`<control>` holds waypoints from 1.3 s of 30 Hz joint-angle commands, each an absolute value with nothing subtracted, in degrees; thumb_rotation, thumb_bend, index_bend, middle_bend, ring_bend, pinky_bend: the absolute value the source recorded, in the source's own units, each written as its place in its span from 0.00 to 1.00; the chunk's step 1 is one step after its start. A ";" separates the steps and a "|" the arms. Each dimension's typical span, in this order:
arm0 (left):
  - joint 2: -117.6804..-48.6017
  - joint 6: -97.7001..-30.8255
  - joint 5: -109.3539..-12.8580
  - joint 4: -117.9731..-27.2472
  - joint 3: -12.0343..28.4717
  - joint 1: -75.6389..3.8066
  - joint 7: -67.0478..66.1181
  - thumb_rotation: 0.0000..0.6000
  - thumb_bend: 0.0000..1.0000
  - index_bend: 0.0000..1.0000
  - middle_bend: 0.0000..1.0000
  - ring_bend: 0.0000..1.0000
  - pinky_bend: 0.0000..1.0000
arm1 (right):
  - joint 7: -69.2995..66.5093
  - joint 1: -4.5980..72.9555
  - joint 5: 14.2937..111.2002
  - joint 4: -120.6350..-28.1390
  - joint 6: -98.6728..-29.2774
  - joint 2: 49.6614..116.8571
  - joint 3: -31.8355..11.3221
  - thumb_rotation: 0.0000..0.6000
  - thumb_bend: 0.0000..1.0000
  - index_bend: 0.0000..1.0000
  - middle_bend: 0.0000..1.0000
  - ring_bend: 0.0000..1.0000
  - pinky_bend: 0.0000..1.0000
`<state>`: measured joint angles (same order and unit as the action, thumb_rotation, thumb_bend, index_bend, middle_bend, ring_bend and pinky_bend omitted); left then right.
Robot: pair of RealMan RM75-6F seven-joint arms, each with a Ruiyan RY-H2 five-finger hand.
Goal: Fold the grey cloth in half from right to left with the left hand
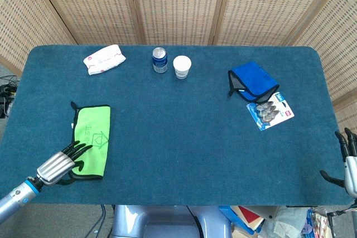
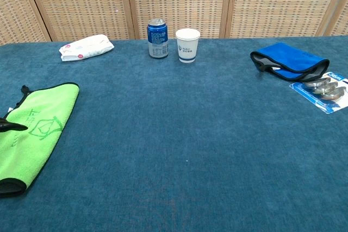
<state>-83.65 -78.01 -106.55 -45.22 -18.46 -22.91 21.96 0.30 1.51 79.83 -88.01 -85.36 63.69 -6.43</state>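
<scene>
Just ahead of left hand (image 1: 60,164), green cloth (image 1: 91,140), flat.

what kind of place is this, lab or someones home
Probably a robot test or demo setup, not a home: a table covered in blue felt, woven screen panels closing it off behind, and unrelated props laid out, like a soda can and paper cup.
</scene>
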 commanded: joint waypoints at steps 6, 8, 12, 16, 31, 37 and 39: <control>-84.07 -77.30 -106.60 -44.90 -18.16 -23.10 21.68 1.00 0.23 0.53 0.00 0.00 0.00 | -0.20 1.47 79.72 -88.03 -85.20 63.51 -6.42 1.00 0.00 0.05 0.00 0.00 0.00; -84.10 -77.01 -106.60 -44.82 -18.14 -23.19 21.83 1.00 0.23 0.53 0.00 0.00 0.00 | -0.24 1.47 79.70 -88.02 -85.20 63.47 -6.44 1.00 0.00 0.05 0.00 0.00 0.00; -83.85 -76.62 -106.72 -44.67 -18.25 -23.37 22.33 1.00 0.23 0.53 0.00 0.00 0.00 | -0.40 1.37 79.53 -88.05 -85.27 63.39 -6.49 1.00 0.00 0.05 0.00 0.00 0.00; -83.62 -76.13 -106.57 -44.69 -18.13 -23.47 22.30 1.00 0.25 0.53 0.00 0.00 0.00 | -0.48 1.40 79.47 -88.00 -85.04 63.36 -6.43 1.00 0.00 0.05 0.00 0.00 0.00; -84.25 -75.19 -106.73 -44.11 -18.11 -23.79 23.14 1.00 0.32 0.55 0.00 0.00 0.00 | -0.16 1.44 79.36 -87.96 -84.92 63.50 -6.40 1.00 0.00 0.05 0.00 0.00 0.00; -84.57 -75.42 -106.89 -43.80 -18.13 -23.71 23.48 1.00 0.40 0.58 0.00 0.00 0.00 | -0.19 1.46 79.36 -87.93 -84.85 63.51 -6.38 1.00 0.00 0.05 0.00 0.00 0.00; -84.61 -75.46 -107.02 -43.74 -18.18 -23.73 23.35 1.00 0.42 0.58 0.00 0.00 0.00 | -0.15 1.47 79.32 -87.91 -84.76 63.51 -6.36 1.00 0.00 0.05 0.00 0.00 0.00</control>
